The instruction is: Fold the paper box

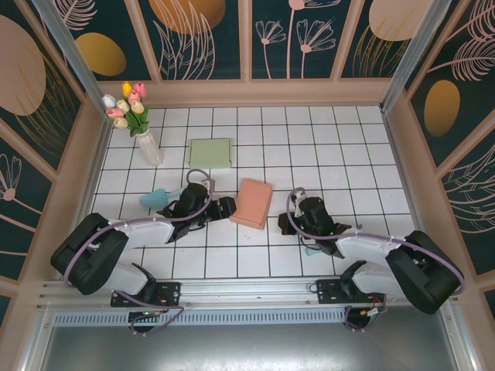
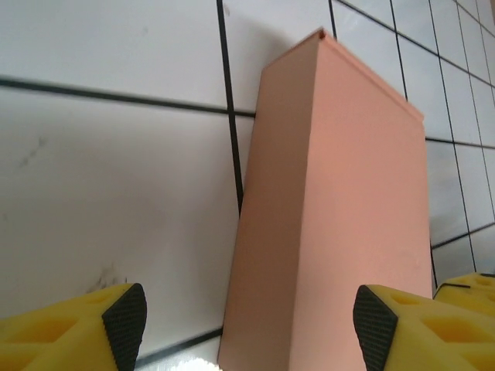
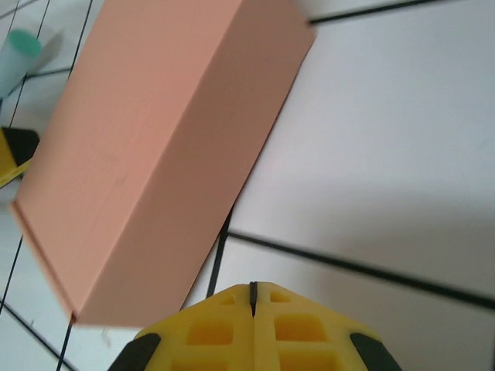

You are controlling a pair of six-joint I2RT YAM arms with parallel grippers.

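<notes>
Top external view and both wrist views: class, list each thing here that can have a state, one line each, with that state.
orange paper box: closed, lying flat between the two grippers
left gripper: open, its fingers spread wide towards one end of the box
right gripper: shut, beside the box, holding nothing
green box: lying flat, apart from both grippers
vase of tulips: upright

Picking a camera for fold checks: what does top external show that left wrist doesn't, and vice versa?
Top external adds: tulip vase, green sheet lying flat, and the right gripper just right of the pink box. Left wrist adds: a close look at the box's long side wall and top face, with the left gripper open and its black pads wide apart. Shared: the pink box lying on the tiled table, left gripper beside it.
</notes>
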